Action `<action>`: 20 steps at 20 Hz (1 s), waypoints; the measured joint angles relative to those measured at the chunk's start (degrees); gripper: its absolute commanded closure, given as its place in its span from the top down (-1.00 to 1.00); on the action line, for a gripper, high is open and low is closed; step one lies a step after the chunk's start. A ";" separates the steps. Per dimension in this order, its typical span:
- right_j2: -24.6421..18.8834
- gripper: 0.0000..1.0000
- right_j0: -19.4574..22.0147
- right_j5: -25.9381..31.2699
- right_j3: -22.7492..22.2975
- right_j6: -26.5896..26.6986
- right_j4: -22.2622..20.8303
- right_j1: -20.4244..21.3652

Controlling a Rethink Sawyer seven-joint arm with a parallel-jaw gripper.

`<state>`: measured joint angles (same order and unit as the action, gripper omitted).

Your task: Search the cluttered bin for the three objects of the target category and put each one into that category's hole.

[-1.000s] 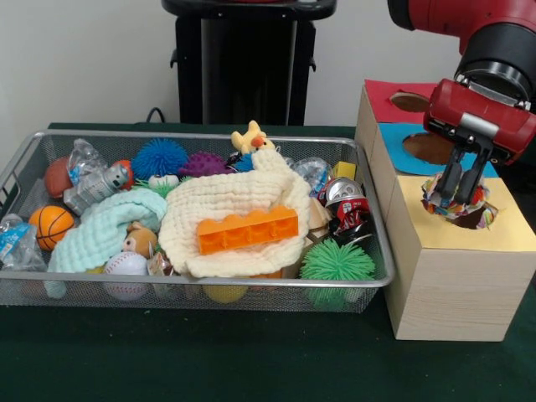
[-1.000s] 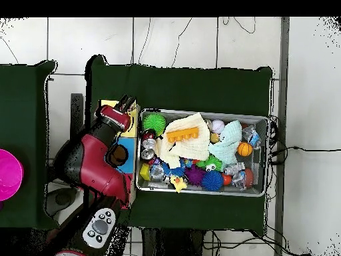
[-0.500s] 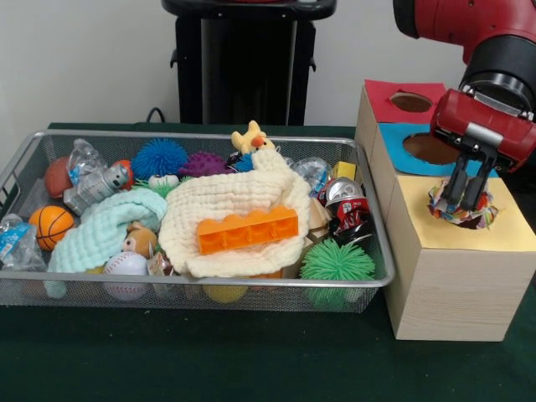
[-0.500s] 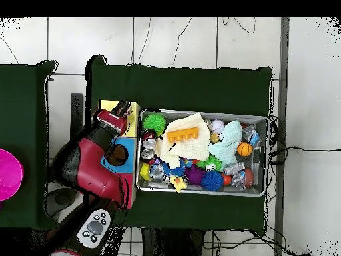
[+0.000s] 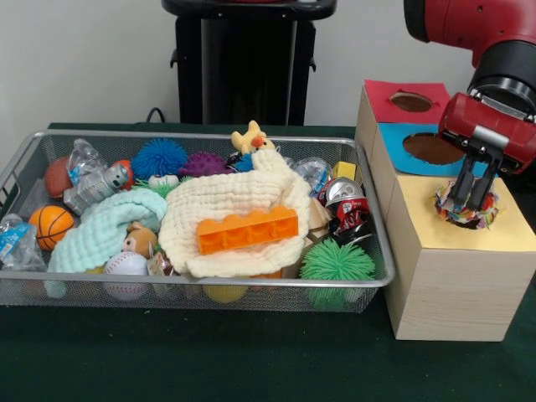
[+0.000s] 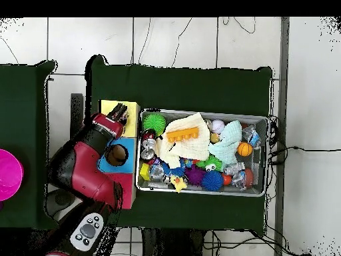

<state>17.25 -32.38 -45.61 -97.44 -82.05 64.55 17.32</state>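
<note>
My gripper (image 5: 470, 199) hangs over the pale wooden box with the yellow top (image 5: 444, 239) at the right. It is shut on a small floppy printed piece (image 5: 466, 213), which sits bunched in the yellow-topped hole and covers it. In the overhead view the gripper (image 6: 120, 111) is over the yellow top (image 6: 132, 121). The silver wire mesh bin (image 5: 201, 134) stands left of the boxes, full of toys; it also shows in the overhead view (image 6: 200, 111). No other printed piece shows in the bin.
In the bin, a cream waffle cloth (image 5: 234, 205) carries an orange brick (image 5: 248, 229), beside a mint cloth (image 5: 109, 226), a green spiky ball (image 5: 337, 262) and a soda can (image 5: 347, 205). The blue-topped hole (image 5: 431, 148) and the red-topped hole (image 5: 412, 102) lie behind the yellow one.
My gripper has moved a little to the right over the yellow top, and the printed piece has sunk lower into the hole. The bin's contents have not moved.
</note>
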 measured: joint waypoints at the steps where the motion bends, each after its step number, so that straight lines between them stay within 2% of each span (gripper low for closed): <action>1: -0.01 -1.00 -0.24 -0.22 0.00 0.00 0.40 -0.20; 20: -0.02 -1.00 -2.28 -4.44 0.59 0.00 4.76 -3.16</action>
<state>17.23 -34.66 -50.06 -96.85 -82.05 69.31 14.16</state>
